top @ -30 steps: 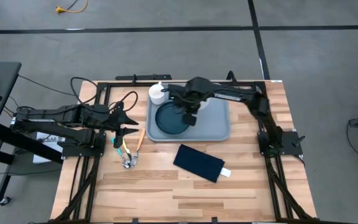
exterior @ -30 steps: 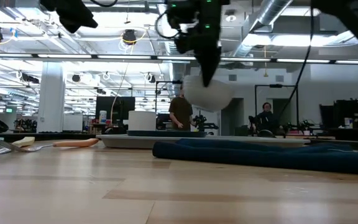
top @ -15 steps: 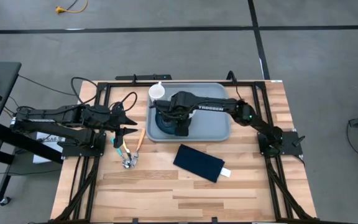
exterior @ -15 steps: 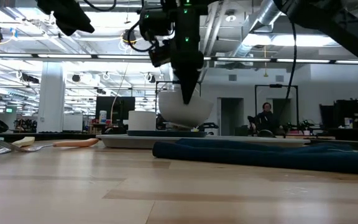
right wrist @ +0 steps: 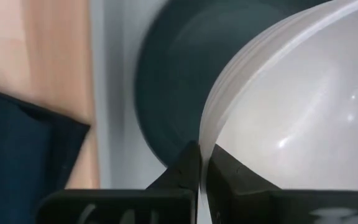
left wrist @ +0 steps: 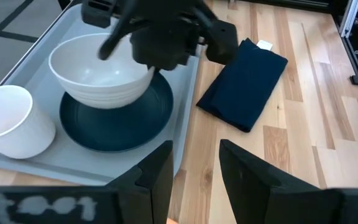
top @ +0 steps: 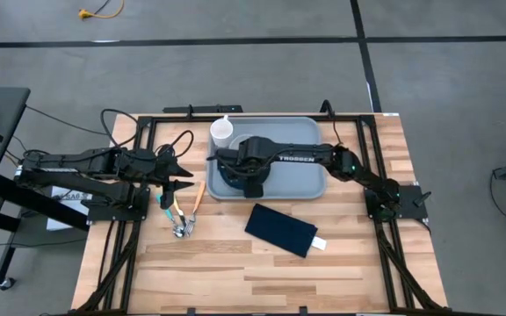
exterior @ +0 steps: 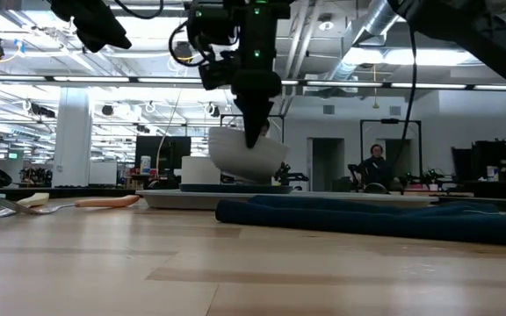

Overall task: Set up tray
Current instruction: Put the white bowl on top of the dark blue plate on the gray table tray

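- Reaching across from the table's right side, the right arm is stretched low and nearly flat over the tray (top: 301,180), its wrist over the tray's left half.
- Right gripper (right wrist: 202,163): fingers pinched tight on the rim of the white bowl (left wrist: 101,71); only the rim's thickness sits between them.
- Bowl hangs from the gripper, tilted, directly above the dark teal plate (left wrist: 120,121). Low view shows the bowl (exterior: 244,156) just above tray level; contact with the plate cannot be told.
- Just beyond the bowl, on the tray's far left corner: white cup (top: 223,131), upright.
- Tray lies at the far middle of the table (top: 235,272), under the gripper; plate inside its left half.
- Nearer the table's front edge than the gripper: dark navy napkin (top: 281,230), off the tray.
- Left gripper (top: 181,175): waits beside the tray's left edge, fingers spread, nothing held. Cutlery (top: 183,219) lies just in front of it.
- Change vs. 1.0 s ago: the right arm was arched high with the bowl over the tray's middle; it has since dropped and extended leftward, carrying the bowl down over the plate. Left arm, napkin, cup unchanged.
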